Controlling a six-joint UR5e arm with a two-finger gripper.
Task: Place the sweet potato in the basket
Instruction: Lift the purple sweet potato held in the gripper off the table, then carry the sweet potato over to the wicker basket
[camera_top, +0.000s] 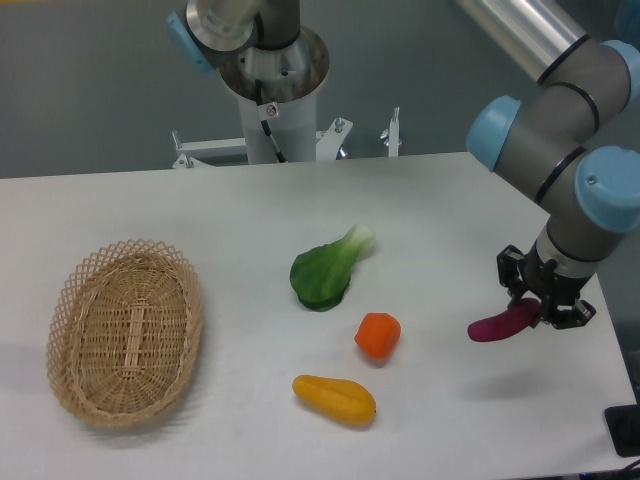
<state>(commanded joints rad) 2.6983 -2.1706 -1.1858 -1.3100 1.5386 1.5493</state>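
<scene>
The basket (125, 330) lies at the far left, with nothing in it. At the right, the gripper (541, 305) is clamped on one end of the potato (503, 324), above the table (450, 200). Held so near its end, it may slip out during the long carry.

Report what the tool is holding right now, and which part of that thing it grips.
The tool holds the sweet potato, gripping it near its right end; the rest sticks out to the left, apparently lifted above the table.
</scene>
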